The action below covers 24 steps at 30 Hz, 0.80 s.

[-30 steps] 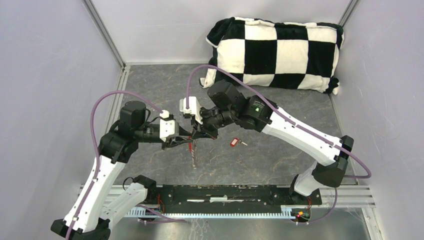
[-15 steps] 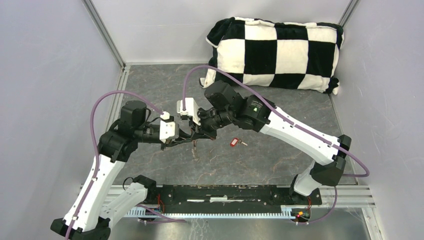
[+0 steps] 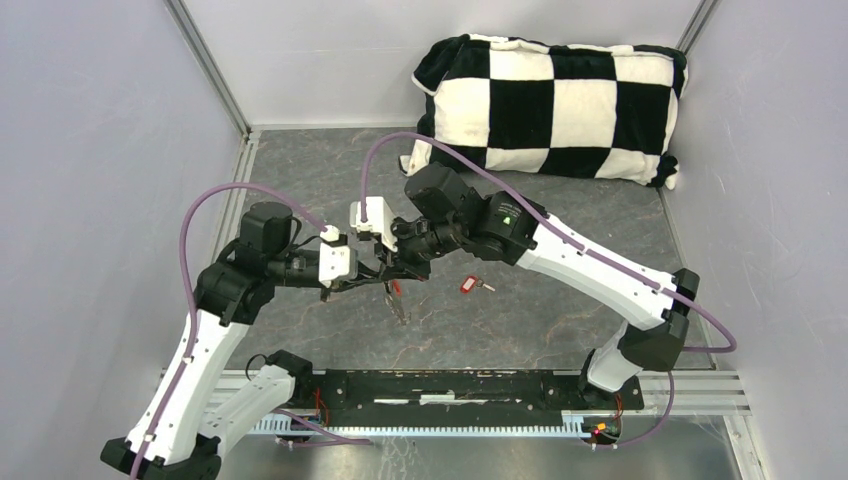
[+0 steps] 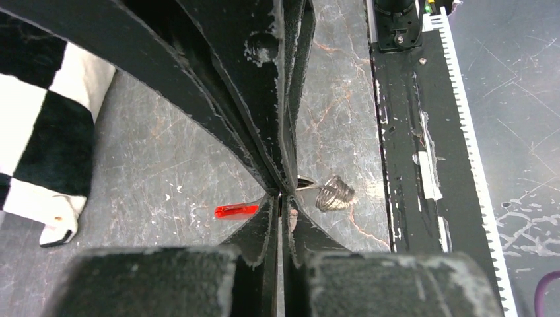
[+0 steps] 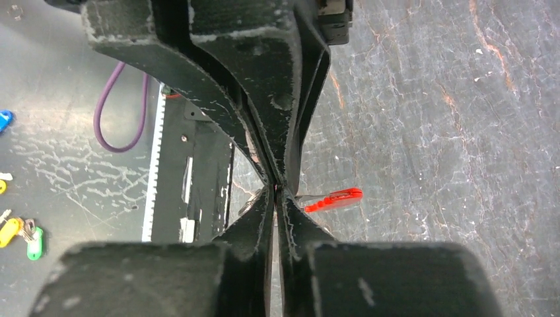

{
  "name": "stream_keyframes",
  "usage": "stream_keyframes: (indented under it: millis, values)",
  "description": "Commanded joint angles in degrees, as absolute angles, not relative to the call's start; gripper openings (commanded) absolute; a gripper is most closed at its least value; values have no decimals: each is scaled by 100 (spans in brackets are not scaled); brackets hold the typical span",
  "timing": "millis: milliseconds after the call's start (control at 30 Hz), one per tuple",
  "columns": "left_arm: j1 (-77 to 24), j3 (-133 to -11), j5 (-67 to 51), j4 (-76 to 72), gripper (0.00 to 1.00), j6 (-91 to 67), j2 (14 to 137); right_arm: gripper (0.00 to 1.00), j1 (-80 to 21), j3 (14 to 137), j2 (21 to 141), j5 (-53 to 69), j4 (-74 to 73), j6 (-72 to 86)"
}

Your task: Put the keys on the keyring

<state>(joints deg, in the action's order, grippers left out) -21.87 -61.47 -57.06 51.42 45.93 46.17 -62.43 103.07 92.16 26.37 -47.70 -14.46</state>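
Observation:
My left gripper and right gripper meet tip to tip above the table's middle, both shut on the keyring, which dangles below them. In the left wrist view my shut left gripper pinches thin wire, with the silver rings to the right and the red fob to the left. In the right wrist view my shut right gripper has the red fob beside it. The red-headed key lies on the table right of the grippers. The dark-headed key is not discernible.
A black-and-white checkered pillow lies at the back right. A black rail runs along the near edge between the arm bases. Grey walls close in the sides. Coloured key tags lie beyond the rail.
The right gripper has shifted slightly left, still joined to the left one. The hanging keyring has swung and now slants down to the right instead of hanging straight.

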Motion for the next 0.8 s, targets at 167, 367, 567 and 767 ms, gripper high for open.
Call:
stream_keyframes:
  millis: [167, 367, 567, 767]
  values:
    - [-2195, -6264, -5856, 5114, 2, 4843, 4593, 36, -5710, 9111, 7807, 2951, -2791, -597]
    - [-2190, -6342, -6009, 4882, 2, 4591, 4618, 47, -5474, 7834, 7031, 3050, -1664, -70]
    - [-2189, -5910, -6160, 2716, 2, 2830, 4142, 56, -5337, 6350, 6413, 3209, 248, 946]
    - [-2191, -5546, -5919, 733, 2, 961, 3896, 59, -5325, 5583, 6193, 2959, 1586, 1785]
